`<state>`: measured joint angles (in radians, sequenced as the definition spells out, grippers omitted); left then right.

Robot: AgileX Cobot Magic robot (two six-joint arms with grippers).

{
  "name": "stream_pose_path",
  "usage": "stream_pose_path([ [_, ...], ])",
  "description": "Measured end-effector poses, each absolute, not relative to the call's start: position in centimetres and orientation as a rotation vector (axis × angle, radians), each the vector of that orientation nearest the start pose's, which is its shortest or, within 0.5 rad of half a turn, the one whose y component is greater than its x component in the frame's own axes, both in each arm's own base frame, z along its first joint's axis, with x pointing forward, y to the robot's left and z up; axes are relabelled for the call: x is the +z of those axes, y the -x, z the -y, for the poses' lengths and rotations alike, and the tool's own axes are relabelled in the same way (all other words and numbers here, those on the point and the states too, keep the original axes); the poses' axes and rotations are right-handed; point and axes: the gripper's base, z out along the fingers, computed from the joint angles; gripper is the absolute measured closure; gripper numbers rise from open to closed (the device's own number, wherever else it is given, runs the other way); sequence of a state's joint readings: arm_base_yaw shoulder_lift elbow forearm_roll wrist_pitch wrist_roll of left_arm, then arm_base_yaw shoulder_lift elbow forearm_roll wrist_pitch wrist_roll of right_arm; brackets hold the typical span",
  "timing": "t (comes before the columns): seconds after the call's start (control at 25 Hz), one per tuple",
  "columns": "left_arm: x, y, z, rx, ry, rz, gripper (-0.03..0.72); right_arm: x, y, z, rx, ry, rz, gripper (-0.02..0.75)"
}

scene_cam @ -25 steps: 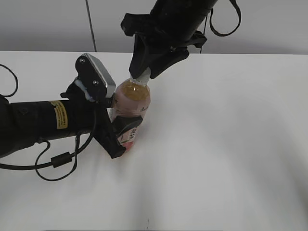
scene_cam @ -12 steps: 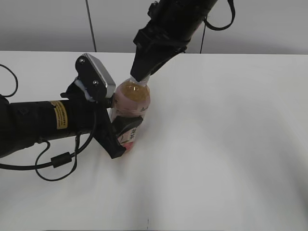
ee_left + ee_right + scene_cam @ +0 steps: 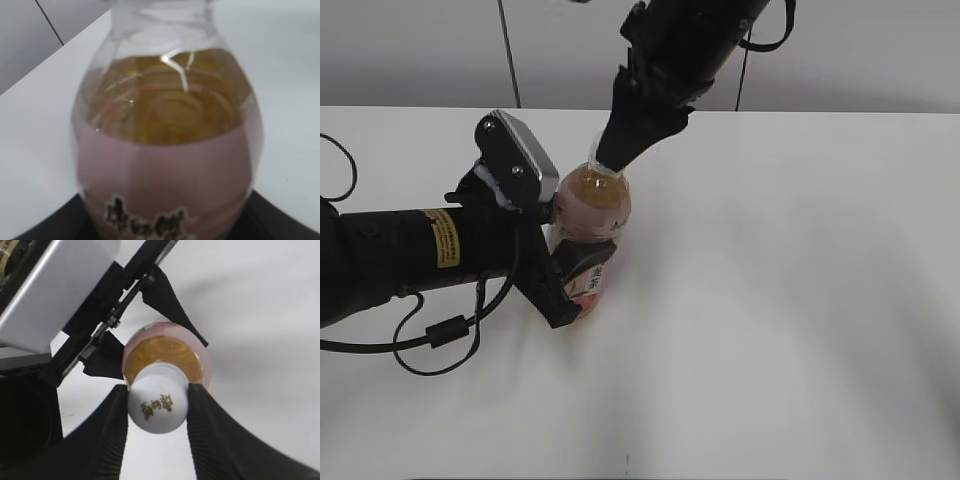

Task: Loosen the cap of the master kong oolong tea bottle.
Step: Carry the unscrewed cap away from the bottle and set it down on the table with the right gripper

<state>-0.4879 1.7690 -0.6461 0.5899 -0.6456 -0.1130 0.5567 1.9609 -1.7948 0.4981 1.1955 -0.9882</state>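
Note:
The master kong oolong tea bottle (image 3: 588, 215) stands upright on the white table, amber tea above a pale pink label. It fills the left wrist view (image 3: 170, 150). My left gripper (image 3: 560, 265) is shut on the bottle's labelled body from the left. My right gripper (image 3: 605, 160) comes down from above and is shut on the white cap (image 3: 158, 404), one black finger on each side of it. The cap carries a small gold mark on top. In the exterior view the cap is hidden by the right fingers.
The white table (image 3: 780, 300) stretches to the right and front of the bottle. A black cable (image 3: 440, 335) loops under the left arm. A grey wall (image 3: 420, 50) stands behind the table's far edge.
The right wrist has turned about the bottle's neck while gripping the cap. The bottle and the left arm have stayed in place.

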Motion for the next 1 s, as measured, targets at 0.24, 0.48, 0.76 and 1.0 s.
stream_pose_path([
  [0.24, 14.8, -26.5, 17.5, -0.418, -1.043, -1.757, 0.316, 29.6, -33.7, -25.9, 0.495, 1.992, -1.74, 0.46],
  [0.48, 14.8, -26.6, 17.4, -0.417, -1.035, -1.762, 0.316, 29.7, -33.6, -26.2, 0.413, 2.209, -1.325, 0.463],
  [0.76, 14.8, -26.6, 17.4, -0.416, -1.034, -1.764, 0.316, 29.8, -32.7, -27.2, 0.225, 2.416, -0.938, 0.464],
  [1.0, 14.8, -26.7, 17.4, -0.418, -1.021, -1.77, 0.315, 29.9, -32.7, -27.3, 0.079, 2.519, -0.585, 0.465],
])
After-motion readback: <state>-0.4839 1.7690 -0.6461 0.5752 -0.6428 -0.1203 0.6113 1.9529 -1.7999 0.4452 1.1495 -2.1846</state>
